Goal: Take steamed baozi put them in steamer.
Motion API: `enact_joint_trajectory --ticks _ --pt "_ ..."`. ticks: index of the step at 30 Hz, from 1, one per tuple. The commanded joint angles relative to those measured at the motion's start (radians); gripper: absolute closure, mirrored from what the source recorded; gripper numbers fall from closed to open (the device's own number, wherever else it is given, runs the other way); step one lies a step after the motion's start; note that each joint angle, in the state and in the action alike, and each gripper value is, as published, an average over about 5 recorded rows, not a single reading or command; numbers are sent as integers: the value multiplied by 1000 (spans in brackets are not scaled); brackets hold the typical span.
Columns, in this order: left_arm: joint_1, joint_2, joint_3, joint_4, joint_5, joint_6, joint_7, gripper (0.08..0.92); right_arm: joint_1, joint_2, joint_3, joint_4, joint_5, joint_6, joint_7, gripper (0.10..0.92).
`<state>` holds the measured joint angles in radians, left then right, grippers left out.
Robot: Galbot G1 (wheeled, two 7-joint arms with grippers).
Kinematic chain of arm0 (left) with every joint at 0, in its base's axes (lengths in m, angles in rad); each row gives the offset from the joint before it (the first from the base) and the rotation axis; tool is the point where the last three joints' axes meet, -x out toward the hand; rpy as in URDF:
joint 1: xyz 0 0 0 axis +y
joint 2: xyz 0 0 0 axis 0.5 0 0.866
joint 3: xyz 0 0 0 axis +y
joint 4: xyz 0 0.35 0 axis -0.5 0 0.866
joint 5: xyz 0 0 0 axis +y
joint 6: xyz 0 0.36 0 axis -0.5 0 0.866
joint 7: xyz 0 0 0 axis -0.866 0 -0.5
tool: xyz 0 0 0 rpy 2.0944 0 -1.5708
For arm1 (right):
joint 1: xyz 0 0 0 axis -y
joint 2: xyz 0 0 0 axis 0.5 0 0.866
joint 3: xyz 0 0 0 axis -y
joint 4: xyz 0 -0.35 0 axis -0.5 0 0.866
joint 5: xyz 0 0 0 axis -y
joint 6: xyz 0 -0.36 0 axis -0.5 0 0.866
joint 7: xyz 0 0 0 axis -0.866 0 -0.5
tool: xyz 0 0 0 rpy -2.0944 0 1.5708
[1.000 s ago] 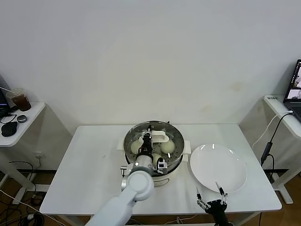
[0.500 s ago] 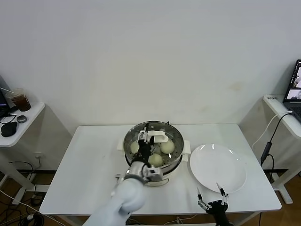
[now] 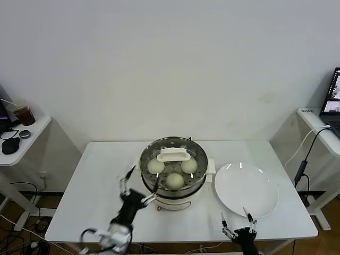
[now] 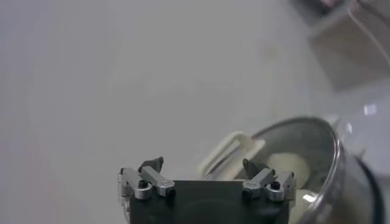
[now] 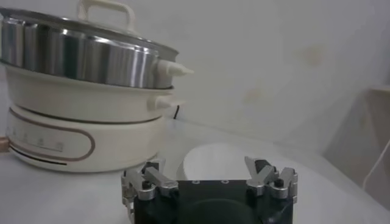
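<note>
We see three steamed baozi [image 3: 174, 180] in the steamer [image 3: 197, 188]; our left tool [image 3: 139, 186] and right tool [image 3: 238, 223] both gape, empty.

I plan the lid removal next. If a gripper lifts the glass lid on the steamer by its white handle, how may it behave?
The glass lid probably feels rigid and somewhat heavy, being glass with a steel rim. Its white handle looks smooth, so it may slip or swing. Glass is likely fragile if dropped on the table.
</note>
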<state>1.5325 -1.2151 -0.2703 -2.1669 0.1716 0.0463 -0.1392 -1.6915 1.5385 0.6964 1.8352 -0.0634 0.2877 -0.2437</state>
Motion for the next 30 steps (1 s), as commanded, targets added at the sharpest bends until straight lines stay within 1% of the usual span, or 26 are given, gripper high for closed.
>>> enact_joint_trajectory --ticks 1,4,6,12,16,21,30 --pt "455 -11 -247 4 -504 -284 -95 177 -91 -83 -59 107 128 -46 -7 203" --pt "472 -37 -232 54 -483 -335 -39 177 -95 -95 -60 119 141 -63 7 203" --pt "478 -54 -225 71 -457 -369 -23 177 -98 -102 -61 119 154 -76 14 203" --pt "498 -90 -225 83 -405 -416 -34 177 -104 -100 -80 116 168 -85 30 203" --pt "504 -100 -228 84 -389 -413 -35 177 -105 -99 -88 118 163 -90 40 203" --pt "489 -111 -231 111 -378 -378 -27 177 -98 -100 -87 112 153 -94 58 203" --pt "483 -128 -220 106 -358 -362 -24 177 -104 -103 -91 120 170 -107 65 203"
